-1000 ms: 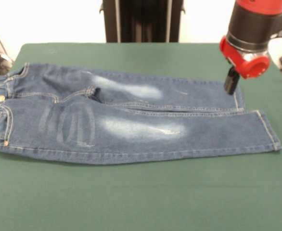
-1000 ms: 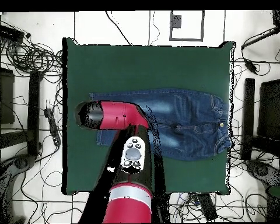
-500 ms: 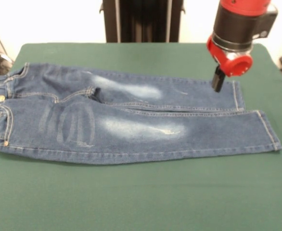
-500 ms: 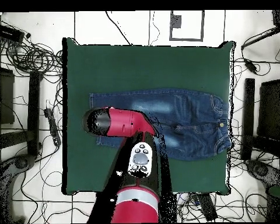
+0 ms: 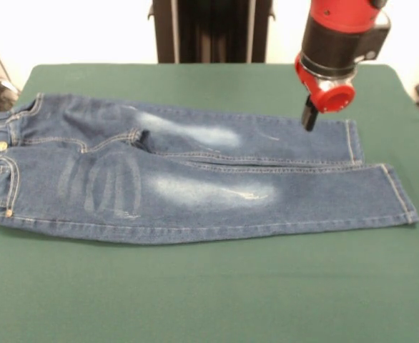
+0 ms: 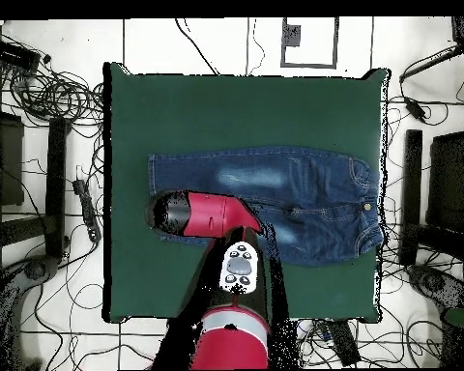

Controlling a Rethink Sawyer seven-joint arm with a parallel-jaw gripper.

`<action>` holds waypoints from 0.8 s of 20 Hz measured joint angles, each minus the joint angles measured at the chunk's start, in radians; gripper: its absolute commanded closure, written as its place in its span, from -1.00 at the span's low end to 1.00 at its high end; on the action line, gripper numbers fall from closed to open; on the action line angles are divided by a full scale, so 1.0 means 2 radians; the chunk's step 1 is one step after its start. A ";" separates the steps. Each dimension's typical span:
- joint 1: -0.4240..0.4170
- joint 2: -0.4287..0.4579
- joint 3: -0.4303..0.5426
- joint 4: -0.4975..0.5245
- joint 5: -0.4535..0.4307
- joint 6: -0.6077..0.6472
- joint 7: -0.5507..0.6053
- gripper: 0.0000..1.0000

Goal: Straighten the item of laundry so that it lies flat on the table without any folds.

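Hand [image 5: 309,120] grip state unclear, above hem | denim jeans [image 5: 195,179] flat, faded patches | green felt table [image 5: 209,286]

The red and black gripper [image 5: 309,121] has travelled along the far leg of the small blue denim jeans [image 5: 195,175], away from that leg's hem towards the knee, and has also come down slightly towards the cloth.

Your arm [image 5: 340,36] has a red shell with a black cylindrical wrist band and a red collar below it. The gripper [image 5: 309,117] is a small black stub under that collar. There's a grey-white button pad [image 6: 240,267] on the link behind the wrist.
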 measured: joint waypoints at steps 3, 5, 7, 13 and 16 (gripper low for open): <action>0.000 0.008 0.000 0.000 -0.001 -0.007 0.000 1.00; 0.000 0.014 0.000 0.000 -0.001 -0.011 0.000 1.00; 0.000 0.020 0.000 -0.001 -0.001 -0.012 0.000 1.00; 0.006 0.041 -0.001 -0.009 -0.001 -0.012 0.000 1.00; 0.014 0.048 -0.002 -0.013 -0.001 -0.012 0.000 1.00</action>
